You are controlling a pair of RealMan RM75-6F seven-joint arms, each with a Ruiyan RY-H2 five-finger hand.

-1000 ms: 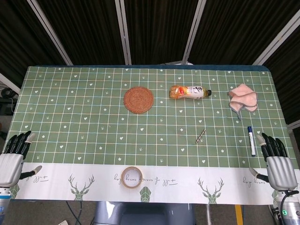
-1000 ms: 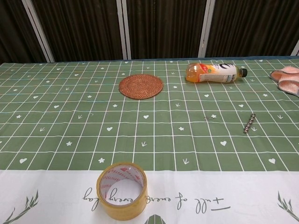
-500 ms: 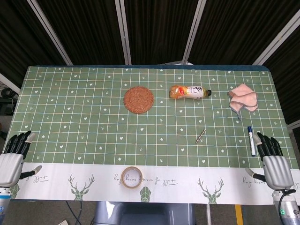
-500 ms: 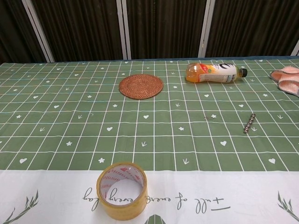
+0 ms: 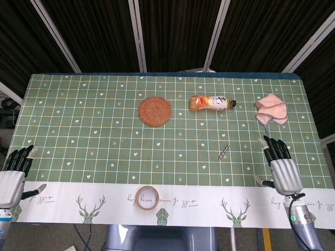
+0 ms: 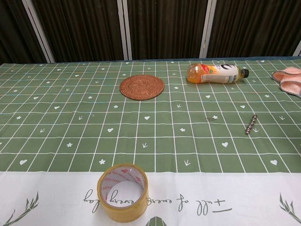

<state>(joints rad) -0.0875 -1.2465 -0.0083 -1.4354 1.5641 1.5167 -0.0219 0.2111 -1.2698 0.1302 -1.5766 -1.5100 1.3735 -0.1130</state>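
Two hands sit low in the head view, both empty with fingers spread. The right hand [image 5: 280, 168] hovers at the lower right, below the pink cloth [image 5: 271, 109] and right of a small metal pin [image 5: 224, 151]. The left hand [image 5: 13, 178] hovers at the lower left edge of the table [image 5: 78, 115], well apart from everything. An orange drink bottle [image 5: 211, 102] lies on its side, so it cannot topple, beside a woven coaster [image 5: 154, 111]. A tape roll [image 5: 147, 197] lies flat at the bottom centre, on the white border. The bottle label and the border's cursive script are too small to read.
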